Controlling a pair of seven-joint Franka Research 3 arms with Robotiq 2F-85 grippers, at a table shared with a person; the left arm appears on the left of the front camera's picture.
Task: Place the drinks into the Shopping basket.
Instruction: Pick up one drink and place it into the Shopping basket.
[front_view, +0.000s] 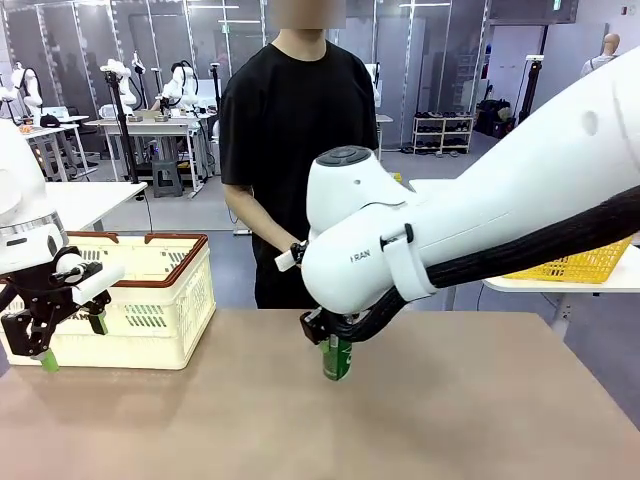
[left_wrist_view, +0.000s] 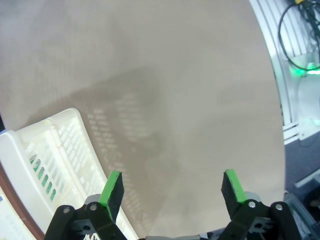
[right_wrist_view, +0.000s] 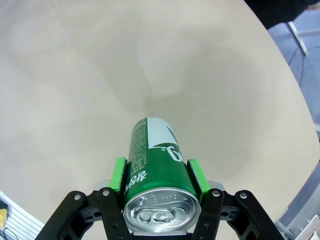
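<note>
Right arm's white link sits in the near foreground, reaching in from the right across the middle of the table (front_view: 470, 420). Right gripper (front_view: 336, 348): jaws closed on the green can (right_wrist_view: 152, 160), one green pad on each side just below the silver top. Can upright, near table centre, in front of the person (front_view: 300, 120); whether its base touches the tabletop cannot be told. Left gripper (front_view: 74, 342): jaws wide apart, nothing between the pads, held over the table's left end just beside the near wall of the Shopping basket (front_view: 160, 335). Basket sits at the far left of the table, well apart from the can. Yellow mesh basket (front_view: 580, 265) on a separate table, far right.
</note>
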